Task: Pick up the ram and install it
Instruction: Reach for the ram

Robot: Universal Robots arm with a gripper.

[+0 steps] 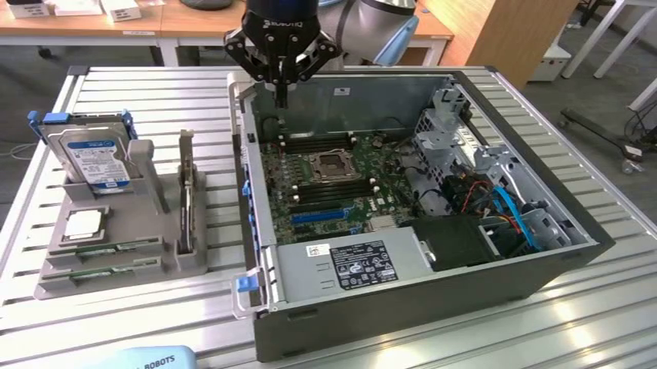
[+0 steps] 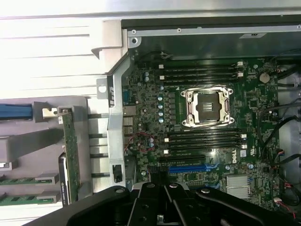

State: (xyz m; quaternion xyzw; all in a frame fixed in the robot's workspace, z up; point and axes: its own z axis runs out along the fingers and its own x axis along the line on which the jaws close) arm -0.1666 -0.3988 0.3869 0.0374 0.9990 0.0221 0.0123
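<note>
One slatted metal table [image 1: 154, 100] carries all the equipment. The largest item on it is an open computer case [image 1: 411, 307], lying on its side at the exterior view's right. Inside it a green motherboard [image 1: 308, 181] faces upward, with a square processor socket [image 1: 334, 165] near its middle and banks of long black memory slots [image 2: 202, 73] on two sides of the socket.

The gripper [image 1: 280, 98] hangs above the far corner of the case, on the exterior view's left side of it, over the edge of the motherboard. Its fingers are pressed together and hold nothing.

A gray parts holder [image 1: 61, 288] stands on the table at the exterior view's left, just beside the case. A hard drive [image 1: 98, 157] stands upright at its far end. A green expansion card [image 1: 185, 192] stands on edge along the side nearest the case. A square silver processor chip [image 1: 82, 224] lies flat in the middle. One ram stick [image 1: 106, 249] lies in the near end of the holder, and a second ram stick [image 1: 103, 271] lies parallel just beside it. Both are well apart from the gripper.
</note>
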